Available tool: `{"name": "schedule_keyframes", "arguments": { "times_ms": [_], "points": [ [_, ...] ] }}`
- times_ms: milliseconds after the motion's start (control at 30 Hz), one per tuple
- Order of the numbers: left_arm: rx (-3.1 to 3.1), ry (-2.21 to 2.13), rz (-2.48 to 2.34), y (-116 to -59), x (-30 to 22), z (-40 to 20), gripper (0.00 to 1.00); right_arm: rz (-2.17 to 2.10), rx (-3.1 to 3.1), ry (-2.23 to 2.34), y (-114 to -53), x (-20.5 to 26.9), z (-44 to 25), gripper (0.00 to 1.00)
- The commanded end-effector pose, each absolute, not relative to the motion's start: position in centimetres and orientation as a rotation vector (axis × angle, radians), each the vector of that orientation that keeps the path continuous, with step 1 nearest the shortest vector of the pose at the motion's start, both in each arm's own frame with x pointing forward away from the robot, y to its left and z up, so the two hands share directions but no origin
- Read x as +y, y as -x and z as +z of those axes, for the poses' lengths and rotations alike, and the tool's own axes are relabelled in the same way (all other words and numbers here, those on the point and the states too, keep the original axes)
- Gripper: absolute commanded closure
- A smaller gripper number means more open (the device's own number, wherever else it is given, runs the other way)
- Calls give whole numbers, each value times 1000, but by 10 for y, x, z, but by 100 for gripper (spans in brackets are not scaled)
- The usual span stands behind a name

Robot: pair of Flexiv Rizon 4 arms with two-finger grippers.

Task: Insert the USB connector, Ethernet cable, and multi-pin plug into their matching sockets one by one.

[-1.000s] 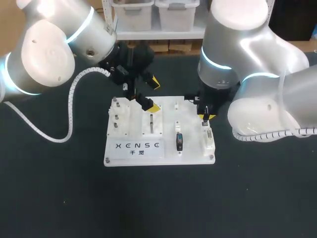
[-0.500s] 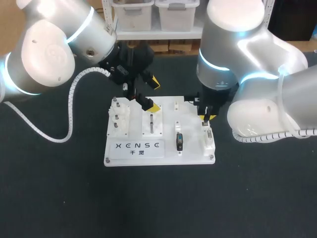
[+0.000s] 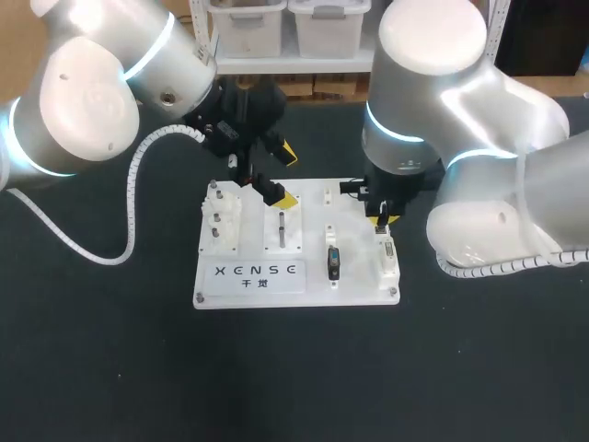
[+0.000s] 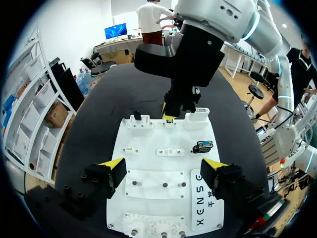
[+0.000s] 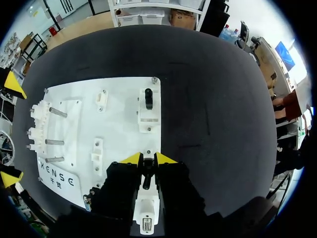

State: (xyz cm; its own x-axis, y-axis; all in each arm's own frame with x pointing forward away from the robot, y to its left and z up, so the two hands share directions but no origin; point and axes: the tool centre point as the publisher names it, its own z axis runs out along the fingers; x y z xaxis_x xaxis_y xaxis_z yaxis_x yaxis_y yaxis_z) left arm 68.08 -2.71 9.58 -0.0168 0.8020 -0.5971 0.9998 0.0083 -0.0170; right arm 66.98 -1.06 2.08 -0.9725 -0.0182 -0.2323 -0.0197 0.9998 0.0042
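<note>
A white board (image 3: 248,285) lies mid-table. My right gripper (image 5: 147,158) stands over the middle of its right column, shut on a small black plug (image 5: 146,173); which connector it is I cannot tell. Just in front of it is a white socket block (image 5: 147,215) with a multi-pin face. In the head view both yellow tips of the right gripper (image 3: 381,219) show. A dark multi-pin plug (image 3: 332,262) rests on the board one column to the left. My left gripper (image 4: 163,168) hangs open above the board's left half, holding nothing.
A row of gears stands on the board's left side, and a peg block under the left gripper. Another black piece (image 5: 148,98) sits in a holder at the back right corner. Dark table surrounds the board.
My right arm's upper body has swung slightly left while its gripper stays over the same spot. The left arm has not moved.
</note>
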Motion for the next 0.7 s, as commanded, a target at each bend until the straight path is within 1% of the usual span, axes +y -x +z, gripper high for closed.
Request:
{"name": "schedule_keyframes", "arguments": {
  "times_ms": [33, 433, 633, 700],
  "points": [
    [1875, -1850, -628, -682, -28, 96, 0, 7, 2910, 28, -667, -12, 18, 100],
    [1875, -1850, -628, -682, -28, 96, 0, -37, 2926, 0, -673, -13, 2, 100],
    [1875, -1850, -628, -682, -28, 96, 0, -21, 2918, 7, -671, -13, 9, 100],
    [1875, -1850, -628, -682, -28, 96, 0, -13, 2881, -5, -673, -13, 17, 55]
  ]
}}
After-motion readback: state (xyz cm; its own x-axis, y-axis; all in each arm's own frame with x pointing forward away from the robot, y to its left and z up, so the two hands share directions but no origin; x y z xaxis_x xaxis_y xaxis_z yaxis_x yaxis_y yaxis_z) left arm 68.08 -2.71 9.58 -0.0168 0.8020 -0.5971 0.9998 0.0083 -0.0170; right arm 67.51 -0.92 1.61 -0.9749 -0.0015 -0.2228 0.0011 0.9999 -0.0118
